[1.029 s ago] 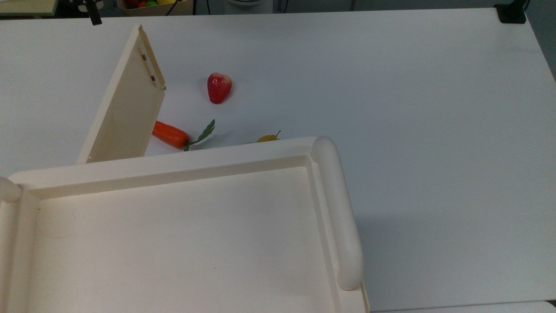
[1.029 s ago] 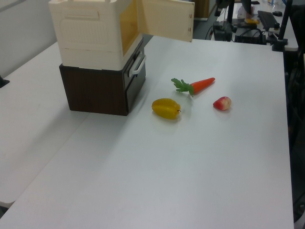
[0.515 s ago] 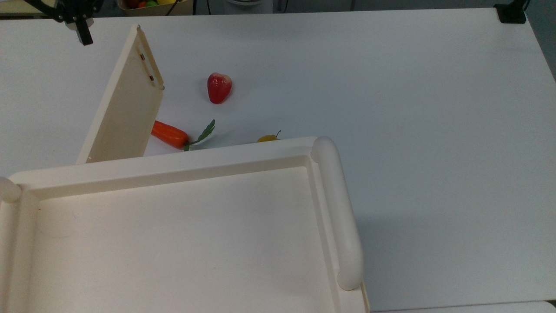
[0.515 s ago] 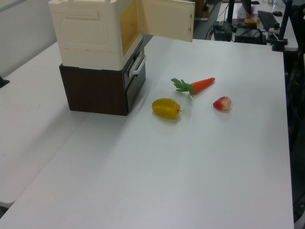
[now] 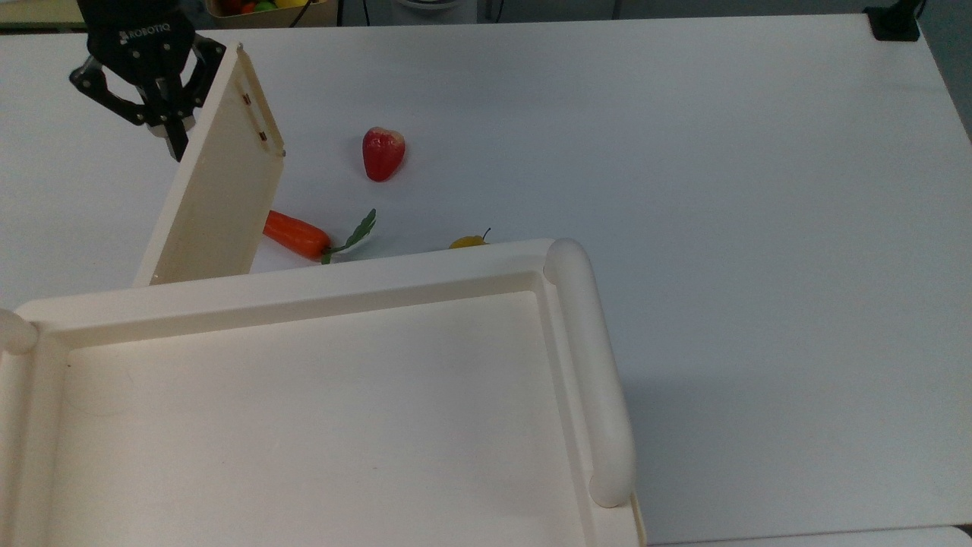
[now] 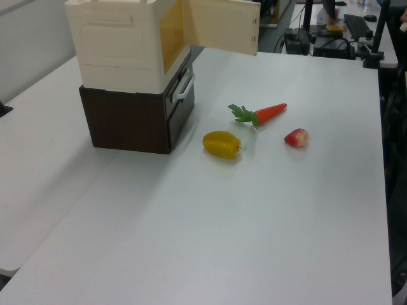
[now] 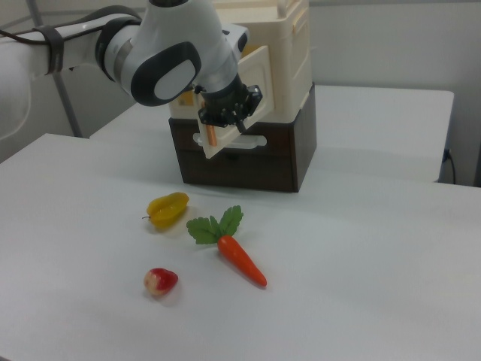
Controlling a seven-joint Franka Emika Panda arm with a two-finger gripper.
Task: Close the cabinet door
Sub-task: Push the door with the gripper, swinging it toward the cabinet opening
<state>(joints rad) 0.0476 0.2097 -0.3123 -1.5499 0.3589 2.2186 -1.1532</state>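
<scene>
The cabinet door (image 5: 220, 175) is a pale beige panel that stands wide open, swung out from the cream cabinet (image 6: 121, 44) on its dark brown base. The door also shows in the left view (image 6: 222, 25) and in the right view (image 7: 252, 75). My black gripper (image 5: 177, 144) is shut with nothing in it. It hangs at the door's outer face near the free edge, on the top view's left of the panel. Whether it touches the door I cannot tell. In the right view the gripper (image 7: 214, 134) covers part of the door.
On the white table in front of the cabinet lie a red fruit (image 5: 382, 153), a carrot (image 5: 296, 234) with green leaves and a yellow fruit (image 6: 222, 145). The cabinet's tray-like top (image 5: 304, 418) takes up the lower part of the top view.
My gripper has come in from the top view's upper left corner and moved down to the door's outer face. The door has hardly shifted. The fruits lie as before.
</scene>
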